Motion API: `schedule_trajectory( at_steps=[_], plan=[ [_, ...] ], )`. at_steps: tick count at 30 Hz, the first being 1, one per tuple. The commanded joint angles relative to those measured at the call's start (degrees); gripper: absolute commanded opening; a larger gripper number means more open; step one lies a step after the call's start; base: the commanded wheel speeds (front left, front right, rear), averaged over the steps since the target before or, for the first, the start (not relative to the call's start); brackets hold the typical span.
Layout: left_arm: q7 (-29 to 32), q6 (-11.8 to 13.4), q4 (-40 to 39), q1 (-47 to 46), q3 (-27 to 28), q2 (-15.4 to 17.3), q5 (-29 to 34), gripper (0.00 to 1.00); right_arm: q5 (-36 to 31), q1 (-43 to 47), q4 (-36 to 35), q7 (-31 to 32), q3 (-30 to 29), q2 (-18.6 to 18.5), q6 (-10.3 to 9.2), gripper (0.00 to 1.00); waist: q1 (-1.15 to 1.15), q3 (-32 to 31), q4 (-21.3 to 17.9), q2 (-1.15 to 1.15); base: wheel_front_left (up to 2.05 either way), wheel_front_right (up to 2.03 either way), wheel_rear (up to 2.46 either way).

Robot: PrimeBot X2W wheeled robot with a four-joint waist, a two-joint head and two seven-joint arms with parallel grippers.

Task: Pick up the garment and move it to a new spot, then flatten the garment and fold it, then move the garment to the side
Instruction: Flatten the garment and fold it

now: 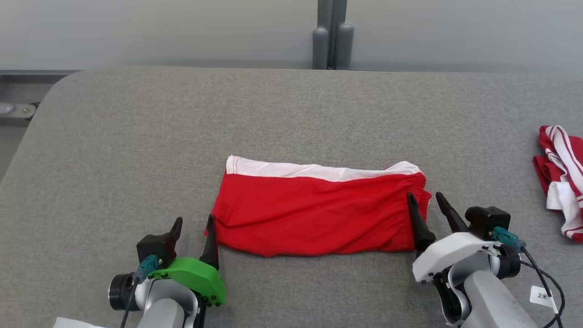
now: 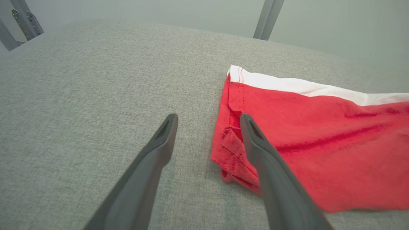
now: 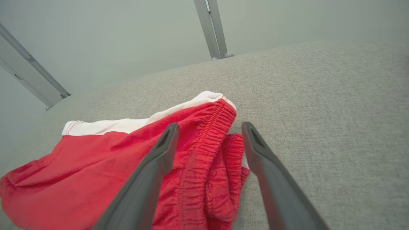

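Note:
A pair of red shorts (image 1: 314, 212) with a white band along the far edge lies folded flat on the grey table (image 1: 291, 114). My left gripper (image 1: 193, 223) stands open at the garment's left end, its inner finger over the hem of the red shorts (image 2: 303, 127), nothing held. At the elastic waistband of the red shorts (image 3: 204, 159) my right gripper (image 1: 426, 200) is open, its fingers straddling the bunched right edge. The left gripper (image 2: 207, 119) and right gripper (image 3: 209, 127) each show two spread dark fingers.
A second red-and-white striped garment (image 1: 562, 177) lies crumpled at the table's right edge. A grey post (image 1: 332, 36) rises behind the table's far edge. The table's rounded left corner (image 1: 59, 86) drops off toward a metal rail.

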Motion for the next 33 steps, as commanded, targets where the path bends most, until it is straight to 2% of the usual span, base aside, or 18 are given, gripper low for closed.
schedule_trajectory(
  at_steps=[1, 10, 15, 16, 17, 18, 21, 27, 30, 33],
  plan=[
    [-0.13, -0.03, -0.76, 1.12, 0.12, 0.23, 0.44, 1.00, -1.10, -0.51, 1.34, 0.02, -0.87, -0.21, -0.04, 1.00, 0.00, 1.12, 1.45, 0.00, 0.00, 0.00, 0.00],
    [-0.13, 0.31, -3.85, 1.76, 0.91, 0.21, 0.91, 1.00, 0.07, -1.75, 12.10, 0.10, -2.83, -0.21, -0.07, 1.00, 0.00, 3.03, 3.17, 0.00, 0.00, 0.00, 0.00],
    [-0.13, -0.11, -4.98, 2.16, 1.91, 0.28, 2.43, 1.00, 10.11, -2.53, 14.26, 0.33, 3.48, 0.20, -0.01, 1.00, 0.00, 3.60, 3.53, 0.00, 0.00, 0.00, 0.00],
    [-0.13, -0.28, -5.15, 2.23, 2.13, 0.26, 2.69, 1.00, 12.48, -2.58, 14.27, 0.36, 4.51, 0.27, 0.00, 0.42, 0.00, 3.63, 3.54, 0.00, 0.00, 0.00, 0.00],
    [-0.13, -0.35, -5.42, 2.38, 2.34, 0.25, 2.93, 1.00, 14.00, -2.70, 14.43, 0.37, 4.97, 0.31, 0.00, 0.06, 0.00, 3.63, 3.54, 0.00, 0.00, 0.00, 0.00],
    [-0.13, -0.48, -5.85, 2.52, 2.47, 0.25, 3.27, 1.00, 14.68, -2.94, 14.30, 0.37, 5.06, 0.32, -0.01, 0.00, 0.00, 3.63, 3.52, 0.00, 0.00, 0.00, 0.00],
    [-0.13, -0.60, -6.54, 3.04, 2.76, 0.25, 3.80, 1.00, 14.44, -3.30, 13.59, 0.30, 3.57, -0.01, -0.01, 0.00, 0.00, 3.58, 3.41, 0.00, 0.00, 0.00, 0.00],
    [-0.13, -1.37, -7.63, 4.32, 3.41, 0.20, 4.16, 1.00, 15.43, -4.76, 8.69, 0.02, -0.86, -3.77, -0.07, 0.00, 0.00, 3.23, 2.60, 0.00, 0.00, 0.00, 0.00],
    [-0.13, -1.38, -7.70, 4.75, 2.95, 0.23, 3.61, 1.00, 16.67, -6.17, 4.28, 0.02, 1.11, -4.73, -0.02, 0.00, 0.00, 3.03, 2.06, 0.00, 0.00, 0.00, 0.00],
    [-0.13, -1.60, -7.35, 4.96, 2.12, 0.23, 2.89, 1.00, 18.27, -7.05, -0.59, 1.11, 5.92, -5.80, -0.02, 0.00, 0.00, 2.65, 1.80, 0.00, 0.00, 0.00, 0.00]
  ],
)
